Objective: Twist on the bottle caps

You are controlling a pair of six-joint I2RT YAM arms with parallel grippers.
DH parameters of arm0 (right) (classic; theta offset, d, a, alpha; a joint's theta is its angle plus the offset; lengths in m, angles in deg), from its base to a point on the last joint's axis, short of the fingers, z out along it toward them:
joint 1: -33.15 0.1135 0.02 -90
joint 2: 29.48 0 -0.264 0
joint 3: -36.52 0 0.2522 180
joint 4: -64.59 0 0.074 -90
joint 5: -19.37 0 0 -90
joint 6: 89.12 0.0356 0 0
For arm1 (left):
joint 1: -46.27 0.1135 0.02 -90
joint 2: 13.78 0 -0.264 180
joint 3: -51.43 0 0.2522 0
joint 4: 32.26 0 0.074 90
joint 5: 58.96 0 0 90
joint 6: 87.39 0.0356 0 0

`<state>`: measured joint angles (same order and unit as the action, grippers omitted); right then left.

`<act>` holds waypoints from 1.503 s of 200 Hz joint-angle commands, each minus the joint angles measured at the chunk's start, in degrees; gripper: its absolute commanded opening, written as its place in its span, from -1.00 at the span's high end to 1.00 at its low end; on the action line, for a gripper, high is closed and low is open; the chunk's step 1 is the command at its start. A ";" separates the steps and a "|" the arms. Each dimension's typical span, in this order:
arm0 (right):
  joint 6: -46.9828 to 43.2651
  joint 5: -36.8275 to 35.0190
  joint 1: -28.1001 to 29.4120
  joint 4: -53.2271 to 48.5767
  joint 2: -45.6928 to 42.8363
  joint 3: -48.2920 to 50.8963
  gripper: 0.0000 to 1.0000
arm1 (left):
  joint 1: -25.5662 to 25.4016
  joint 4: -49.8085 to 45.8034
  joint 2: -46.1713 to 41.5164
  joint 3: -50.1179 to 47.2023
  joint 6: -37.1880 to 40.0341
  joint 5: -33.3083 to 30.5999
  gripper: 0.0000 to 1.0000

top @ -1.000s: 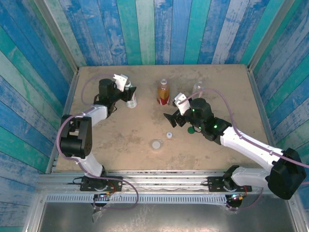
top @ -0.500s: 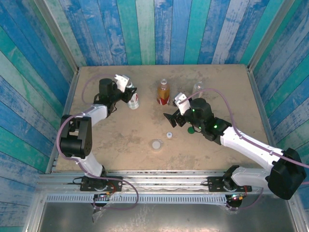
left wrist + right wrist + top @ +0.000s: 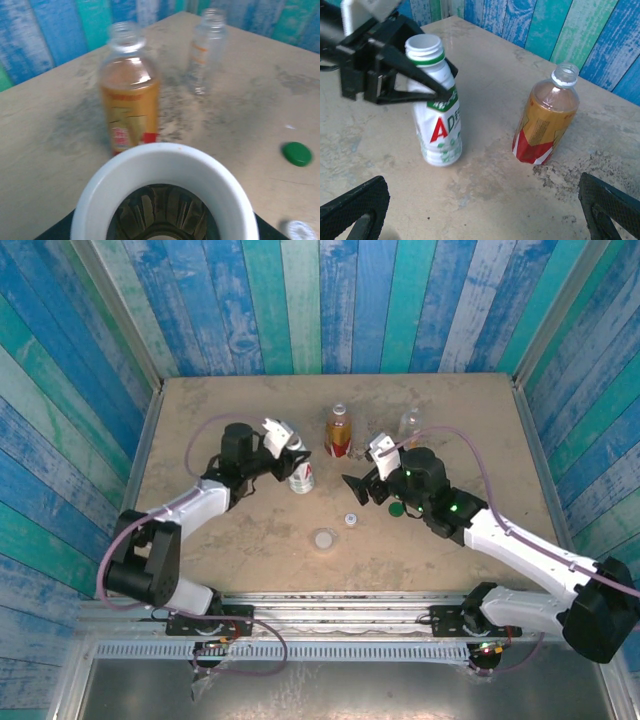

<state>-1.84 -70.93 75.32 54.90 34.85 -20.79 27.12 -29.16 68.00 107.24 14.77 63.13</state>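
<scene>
The white bottle [image 3: 439,131], uncapped, is gripped at its neck by the closed left claw [image 3: 422,75] and is being carried over the worktop [image 3: 220,530]. The amber bottle [image 3: 340,432] is seen at its 1 o'clock. The right claw [image 3: 362,490] is spread wide, empty. The green cap [image 3: 397,508] lies at its 4 o'clock, and the grey cap [image 3: 323,538] at its 7 o'clock.

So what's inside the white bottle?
The white bottle has an open, uncapped mouth; down it, only dark shows. Its opaque wall hides any contents.
</scene>
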 commanded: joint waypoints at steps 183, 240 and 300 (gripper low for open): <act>4.99 -2.70 0.27 -1.35 -5.91 3.80 -1.00 | -8.71 21.22 -5.80 -15.97 -3.17 -3.71 -0.92; 5.68 -2.48 0.27 -1.70 -6.41 3.98 -1.00 | -8.70 43.16 -4.18 -24.11 -10.10 -6.91 -0.93; 5.96 -1.68 0.27 -2.47 -5.72 2.69 -1.00 | -8.72 58.84 4.02 -27.06 -13.61 -7.27 -0.98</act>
<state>3.32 -73.24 75.34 53.31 28.73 -16.55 18.55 19.95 67.91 81.03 3.49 56.42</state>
